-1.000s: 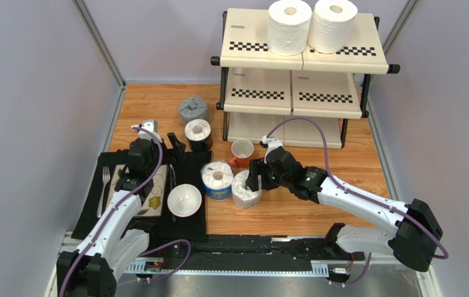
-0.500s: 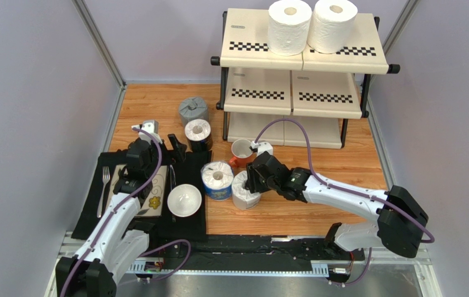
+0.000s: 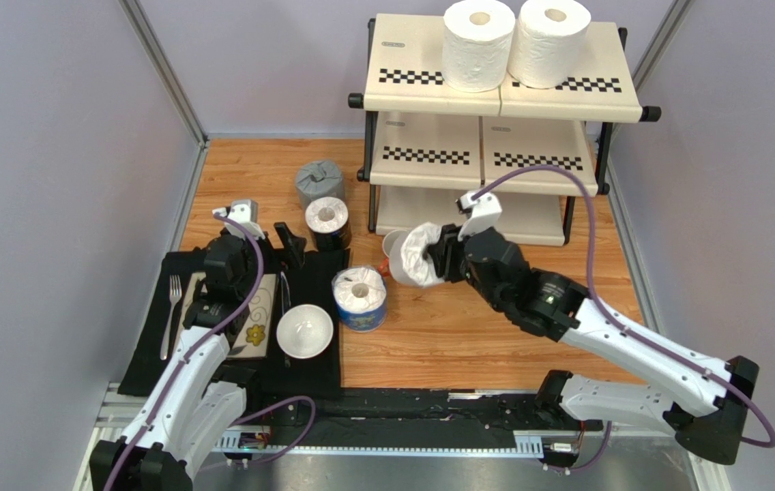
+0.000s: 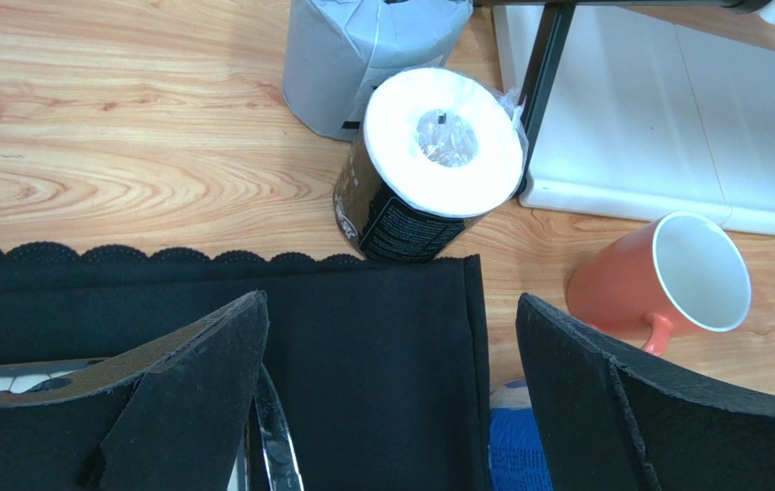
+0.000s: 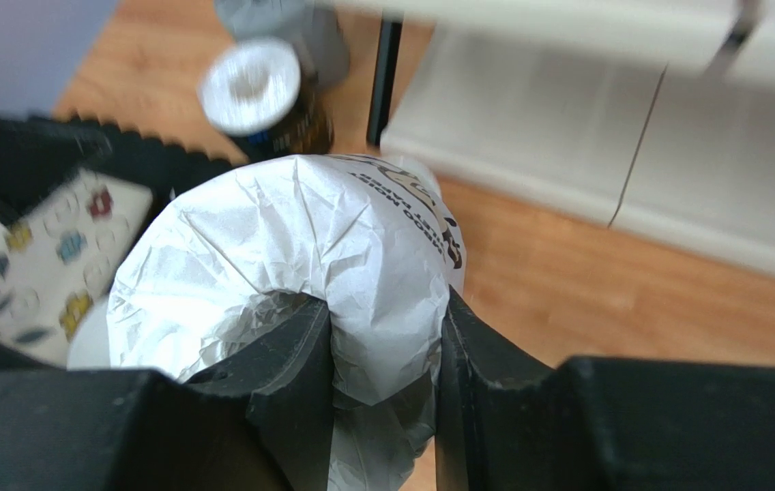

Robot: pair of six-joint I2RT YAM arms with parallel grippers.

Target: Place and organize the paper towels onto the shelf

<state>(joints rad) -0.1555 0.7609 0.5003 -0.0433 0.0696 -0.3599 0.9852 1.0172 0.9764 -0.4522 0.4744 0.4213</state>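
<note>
Shelved: the left white roll (image 3: 479, 43) and the right white roll (image 3: 548, 39) stood upright, side by side, on the top tier of the shelf (image 3: 422, 82), far beyond and above both pincers.
Right pincer (image 3: 433, 261): jaws were narrowed onto the clear-white roll (image 5: 299, 246), apparently pinching its wall with 1 finger in the core.
Clear-white roll: it was off the table (image 3: 484, 338) and tilted, just ahead of the right pincer, between it and the shelf's lower tiers, and partly covering the orange mug (image 4: 658, 286) in the top view.
Left pincer (image 4: 392, 409): jaws were wide and held nothing.
Black roll (image 4: 433, 169): it stood upright on the table just ahead of the left pincer, beside a shelf leg.
Grey roll (image 4: 371, 51): it stood on the table beyond the black roll, touching or nearly touching it.
Blue roll (image 3: 360, 298): it stood on the table between the 2 pincers, nearer the arm bases than either.
Tally: 2 of 6 were shelved, 1 was in the grip and 3 were on the table.
Remaining, as judged: set down the held roll, then fetch the other 3; no roll was visible on the middle or bottom tier.
</note>
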